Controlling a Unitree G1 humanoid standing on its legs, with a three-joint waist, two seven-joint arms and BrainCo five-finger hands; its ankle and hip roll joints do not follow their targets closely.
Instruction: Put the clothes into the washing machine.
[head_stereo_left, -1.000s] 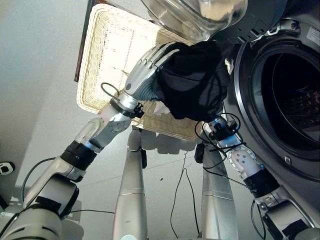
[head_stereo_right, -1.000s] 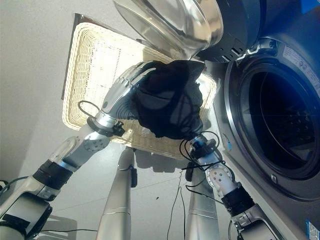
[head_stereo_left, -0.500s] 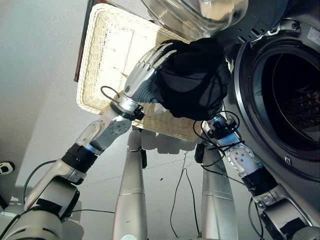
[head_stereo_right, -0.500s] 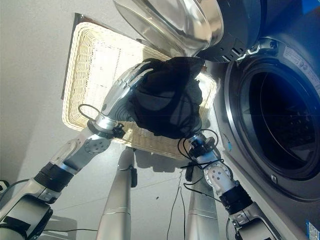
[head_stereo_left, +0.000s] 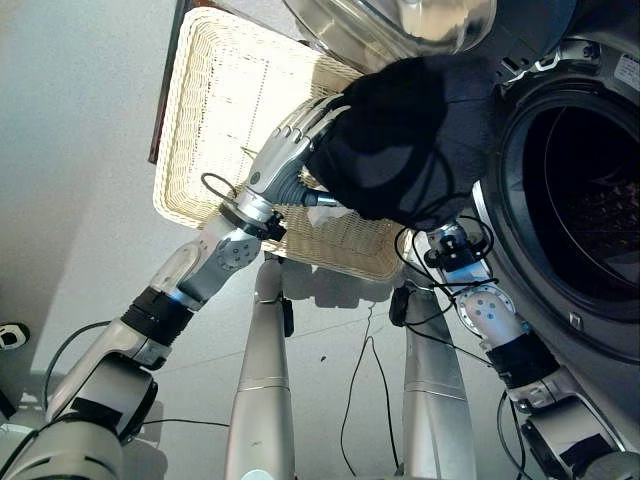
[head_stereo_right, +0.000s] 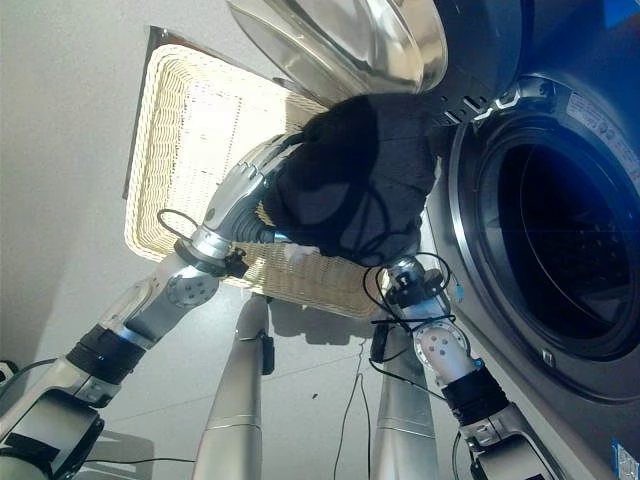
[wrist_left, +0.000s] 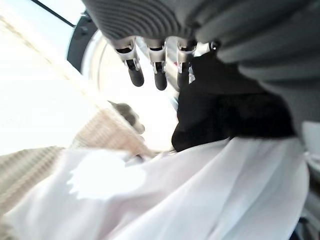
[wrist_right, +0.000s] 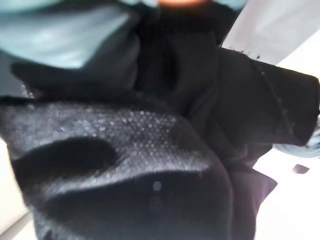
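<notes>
A bundled black garment (head_stereo_left: 410, 140) hangs in the air over the wicker basket (head_stereo_left: 215, 110), close to the left rim of the washing machine's round opening (head_stereo_left: 590, 190). My left hand (head_stereo_left: 285, 150) lies against the bundle's left side with straight fingers (wrist_left: 135, 75), open. From below, my right wrist (head_stereo_left: 450, 250) runs up under the garment, and the hand is buried in the cloth. The black fabric (wrist_right: 150, 165) is right in front of the right wrist camera.
The machine's glass door (head_stereo_left: 400, 30) stands swung open just above the garment. A white cloth (wrist_left: 200, 190) lies in the basket under my left hand. The dark drum is to the right, and pale floor (head_stereo_left: 80, 150) is to the left of the basket.
The black bundle has risen and shifted right, towards the drum opening. My right arm has moved right with it; my left hand has barely moved.
</notes>
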